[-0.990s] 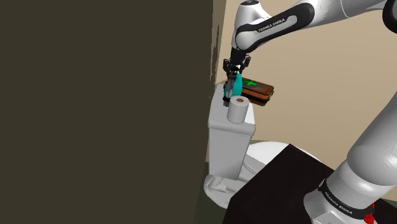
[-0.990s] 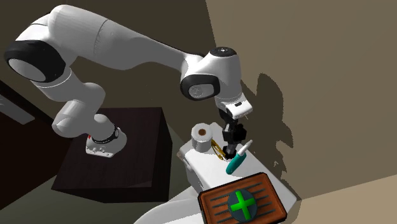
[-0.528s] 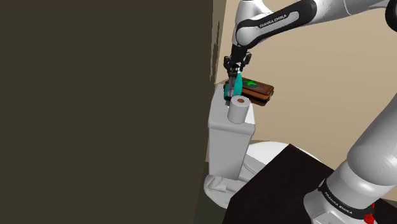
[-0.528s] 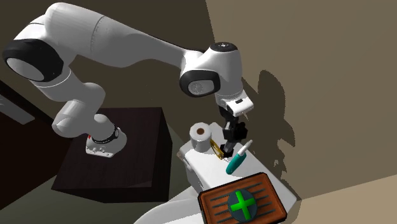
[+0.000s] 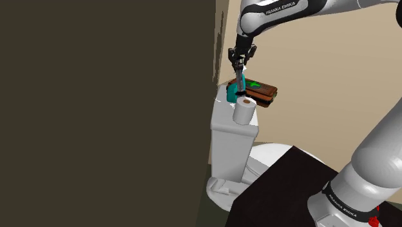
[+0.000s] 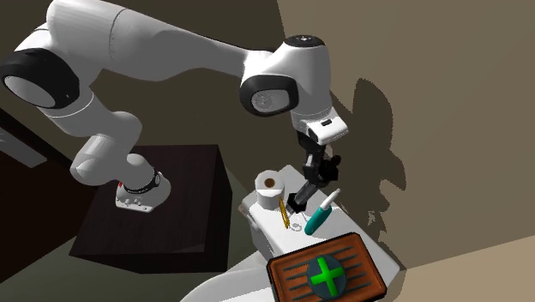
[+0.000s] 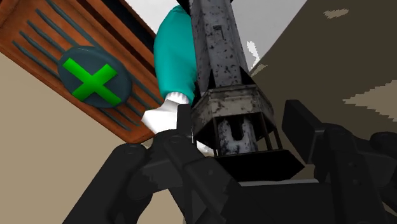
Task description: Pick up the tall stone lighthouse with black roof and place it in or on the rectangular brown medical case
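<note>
Up close from the wrist, the gripper [image 7: 240,121] has its black fingers pinched in on the roof end of the lighthouse [image 7: 219,57], a speckled grey stone tower with a railed gallery and a black cap. The shoulder view gives it as a thin dark spike hanging toward the white toilet tank [image 5: 232,138], beside a paper roll [image 5: 243,111] and short of the brown case [image 5: 263,93]. The second exterior view adds the case's ribbed lid with its green cross, a teal, white-tipped tube [image 6: 319,216] and a thin yellow stick [image 6: 283,214].

Dim, flat light; hard-edged shadows.
</note>
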{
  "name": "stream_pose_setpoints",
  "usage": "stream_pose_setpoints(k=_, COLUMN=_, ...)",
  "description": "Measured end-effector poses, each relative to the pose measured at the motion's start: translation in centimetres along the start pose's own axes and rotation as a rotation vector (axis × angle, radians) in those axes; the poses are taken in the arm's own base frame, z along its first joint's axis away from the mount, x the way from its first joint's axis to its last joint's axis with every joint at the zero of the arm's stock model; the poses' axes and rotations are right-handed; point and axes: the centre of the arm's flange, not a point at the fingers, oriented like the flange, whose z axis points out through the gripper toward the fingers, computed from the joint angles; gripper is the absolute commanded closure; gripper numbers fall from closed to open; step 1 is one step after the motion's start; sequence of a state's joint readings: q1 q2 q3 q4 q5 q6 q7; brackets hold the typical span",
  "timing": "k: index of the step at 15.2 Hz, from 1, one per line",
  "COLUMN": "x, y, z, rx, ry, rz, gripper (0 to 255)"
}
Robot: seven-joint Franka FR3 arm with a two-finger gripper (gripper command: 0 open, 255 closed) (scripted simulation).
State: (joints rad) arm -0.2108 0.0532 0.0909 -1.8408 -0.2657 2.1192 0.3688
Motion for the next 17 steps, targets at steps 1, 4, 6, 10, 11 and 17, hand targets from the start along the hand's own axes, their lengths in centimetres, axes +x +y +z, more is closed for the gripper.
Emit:
stream_pose_setpoints(k=1, x=0.2, y=0.1, z=-0.5, rx=0.000, ry=0.000, rz=0.000, gripper=255)
stream_pose_setpoints(k=4, x=0.7, y=0.3, z=-1.8, rx=0.000, ry=0.000, rz=0.000, gripper=255)
stream_pose_setpoints(k=6, x=0.9, y=0.6, z=-2.9, rx=0.000, ry=0.000, rz=0.000, gripper=255)
stream_pose_setpoints(k=10, x=1.5, y=0.9, z=-4.9, rx=0.000, ry=0.000, rz=0.000, gripper=255)
stream_pose_setpoints(k=11, x=1.6, y=1.0, z=-5.4, rx=0.000, ry=0.000, rz=0.000, gripper=255)
stream_pose_setpoints(k=17, x=2.6, y=1.4, z=-8.3, rx=0.000, ry=0.000, rz=0.000, gripper=255)
